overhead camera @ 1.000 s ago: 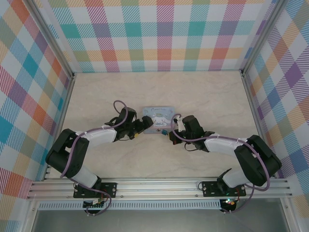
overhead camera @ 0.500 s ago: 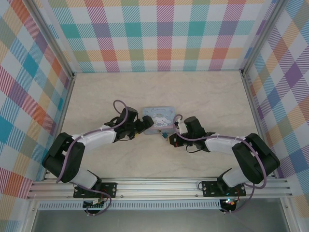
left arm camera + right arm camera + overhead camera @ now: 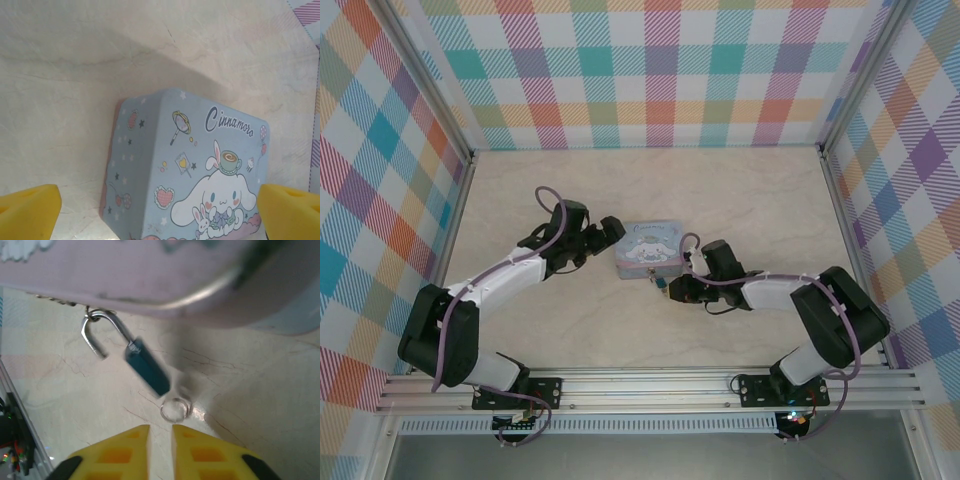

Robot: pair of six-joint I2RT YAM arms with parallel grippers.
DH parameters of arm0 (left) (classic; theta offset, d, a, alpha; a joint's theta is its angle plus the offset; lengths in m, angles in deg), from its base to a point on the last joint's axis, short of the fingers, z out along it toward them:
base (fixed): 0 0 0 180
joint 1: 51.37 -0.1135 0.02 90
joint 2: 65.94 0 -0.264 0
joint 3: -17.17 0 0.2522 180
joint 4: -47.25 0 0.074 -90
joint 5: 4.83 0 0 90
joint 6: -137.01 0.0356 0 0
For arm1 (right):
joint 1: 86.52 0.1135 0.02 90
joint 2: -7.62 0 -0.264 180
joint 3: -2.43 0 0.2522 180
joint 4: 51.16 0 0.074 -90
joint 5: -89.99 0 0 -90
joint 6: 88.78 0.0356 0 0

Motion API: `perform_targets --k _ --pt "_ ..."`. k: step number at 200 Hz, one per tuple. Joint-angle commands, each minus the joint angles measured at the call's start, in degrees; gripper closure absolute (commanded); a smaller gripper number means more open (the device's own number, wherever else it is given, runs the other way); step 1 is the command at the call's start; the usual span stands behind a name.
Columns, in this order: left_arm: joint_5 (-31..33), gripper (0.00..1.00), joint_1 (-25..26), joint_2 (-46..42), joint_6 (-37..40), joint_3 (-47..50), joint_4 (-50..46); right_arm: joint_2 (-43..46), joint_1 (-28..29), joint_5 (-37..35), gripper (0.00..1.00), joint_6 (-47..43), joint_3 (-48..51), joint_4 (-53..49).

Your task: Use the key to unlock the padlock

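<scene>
Below the near edge of the Cinnamoroll tin (image 3: 648, 248), the blue padlock (image 3: 148, 372) hooks through the tin's hasp, and one shackle end seemingly stands free of the body. A small ring (image 3: 175, 410), perhaps the key's bow, sits at its base. The right tool (image 3: 160, 440) is slightly open around nothing visible. The left tool (image 3: 160, 212) stands wide apart by the tin's corner. The shackle's release should be confirmed before the padlock is unhooked gently, with the tin kept still on the desk (image 3: 740, 200).
</scene>
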Motion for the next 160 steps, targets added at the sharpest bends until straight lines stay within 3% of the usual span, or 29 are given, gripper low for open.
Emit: perform_targets --k 1,22,65,127,160 --pt "-1.37 0.0 -2.38 -1.18 3.24 -2.19 -2.39 4.24 -0.52 -1.23 0.7 -3.09 2.29 1.64" --pt "-3.88 0.0 -3.61 0.32 3.97 -2.93 -1.67 5.74 -0.63 -2.3 0.59 -5.8 4.51 5.5" --pt "-11.67 0.0 -3.53 5.86 0.13 -2.34 5.77 3.49 -0.63 -1.66 0.48 -10.98 4.81 13.87" --pt "-12.51 0.0 -1.59 8.6 -3.06 -1.95 9.41 -3.36 -0.46 1.66 0.48 -12.55 0.83 15.0" --pt "-14.14 0.0 1.09 9.34 -4.24 -1.76 10.39 -4.91 -0.86 1.29 0.41 -12.29 -0.14 16.35"
